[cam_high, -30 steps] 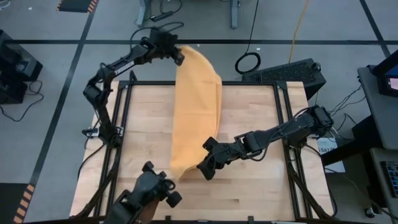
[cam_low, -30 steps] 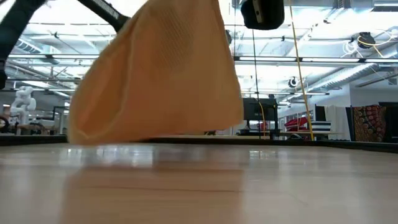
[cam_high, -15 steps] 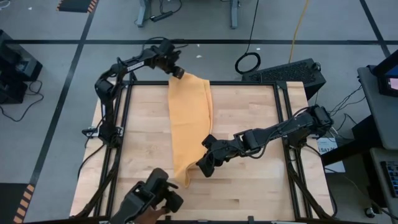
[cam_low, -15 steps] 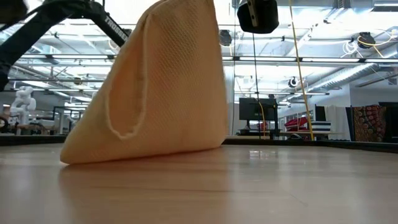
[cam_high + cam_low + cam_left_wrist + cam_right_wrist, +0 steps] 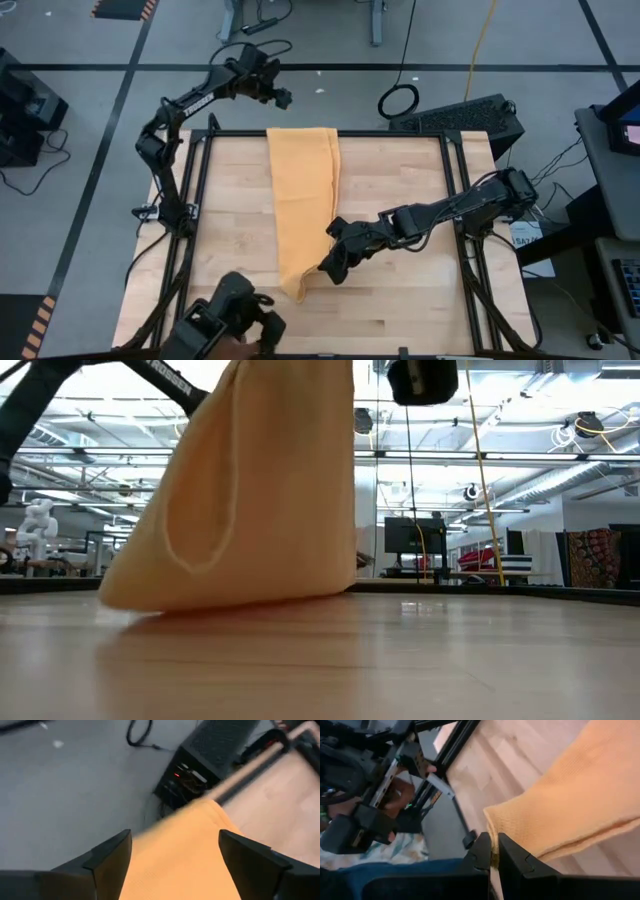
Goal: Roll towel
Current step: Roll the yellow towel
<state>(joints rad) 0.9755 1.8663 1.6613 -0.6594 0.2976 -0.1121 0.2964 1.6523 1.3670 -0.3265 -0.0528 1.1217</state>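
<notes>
The orange-yellow towel [image 5: 300,190] lies as a long strip across the wooden table, its far end flat at the table's far edge [image 5: 300,135]. Its near end is raised; in the low view the towel [image 5: 250,490] stands up like a tent. My right gripper [image 5: 325,270] is shut on that near end, reaching in from the right. My left gripper [image 5: 283,97] hovers open beyond the far edge, above the towel's far end [image 5: 185,855], touching nothing. My right gripper pinches the towel's near end at its edge [image 5: 492,827] between its two fingers, slanting down from the table's right. One layer or several, I cannot tell. That end is lifted off the table; the rest slopes down and lies on the wood toward the far edge.
Black frame rails [image 5: 455,200] run along the table's sides. A dark box [image 5: 460,112] and a cable coil [image 5: 400,100] sit on the floor beyond the far right. A person's hand with a dark device [image 5: 230,325] is at the near edge. Bare wood lies left and right of the towel.
My left gripper has opened and let go of the towel's far end. That end, held up beyond the far edge before, has dropped and now lies flat at the table's far edge. The right gripper has kept the near end raised in place.
</notes>
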